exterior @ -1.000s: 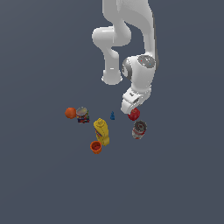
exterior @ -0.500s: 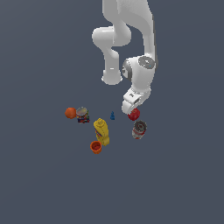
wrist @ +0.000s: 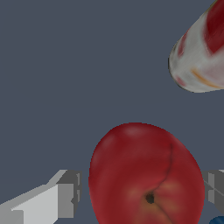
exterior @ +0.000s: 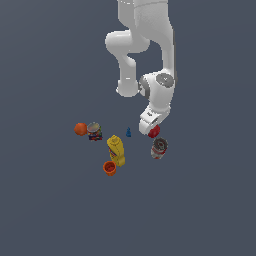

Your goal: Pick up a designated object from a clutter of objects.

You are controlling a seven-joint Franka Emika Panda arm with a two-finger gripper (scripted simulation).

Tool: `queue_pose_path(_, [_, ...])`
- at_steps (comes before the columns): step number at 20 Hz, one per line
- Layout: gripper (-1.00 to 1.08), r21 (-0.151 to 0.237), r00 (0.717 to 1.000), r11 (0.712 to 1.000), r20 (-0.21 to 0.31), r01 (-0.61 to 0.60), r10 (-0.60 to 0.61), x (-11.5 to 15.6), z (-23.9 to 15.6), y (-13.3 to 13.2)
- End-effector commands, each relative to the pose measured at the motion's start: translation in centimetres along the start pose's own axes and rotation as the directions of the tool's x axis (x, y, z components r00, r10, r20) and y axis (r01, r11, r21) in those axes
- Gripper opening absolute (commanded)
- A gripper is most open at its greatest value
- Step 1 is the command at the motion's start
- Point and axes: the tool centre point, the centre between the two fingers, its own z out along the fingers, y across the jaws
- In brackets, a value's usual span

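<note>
arm moved down a bit since half second ago, operator: your gripper now low over red apple, fingers spread either side, red-white can just beside.

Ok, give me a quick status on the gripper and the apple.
Gripper open, fingers either side of the red apple. Apple not lifted yet. Red-and-white can close by, not between the fingers.

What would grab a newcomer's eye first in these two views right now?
The red apple fills the wrist view, sitting between the gripper fingers, with a red-and-white can lying nearby. In the exterior view, the white arm towers over a small clutter: yellow mustard bottle, orange cup, orange ball.
</note>
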Motion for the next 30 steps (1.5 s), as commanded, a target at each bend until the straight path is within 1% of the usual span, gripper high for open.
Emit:
queue_pose_path(1, [1.0,0.0,1.0,1.0,-0.001,0.001,-0.001,0.0,0.8,0.0])
queue_pose_path(8, [1.0,-0.001,1.0,1.0,-0.001,0.001,-0.001,0.1,1.3,0.0])
queue_pose_path(9, [-1.0,-0.001,1.0,1.0,-0.001,0.001,-0.001,0.1,1.3,0.0])
queue_pose_path(22, [-1.0,-0.001,1.0,1.0,0.0,0.001,-0.001,0.0,1.1,0.2])
queue_pose_path(26, [-1.0,-0.001,1.0,1.0,0.0,0.001,-0.001,0.0,0.3,1.0])
queue_pose_path(30, [-1.0,-0.001,1.0,1.0,0.0,0.001,-0.001,-0.1,-1.2,2.3])
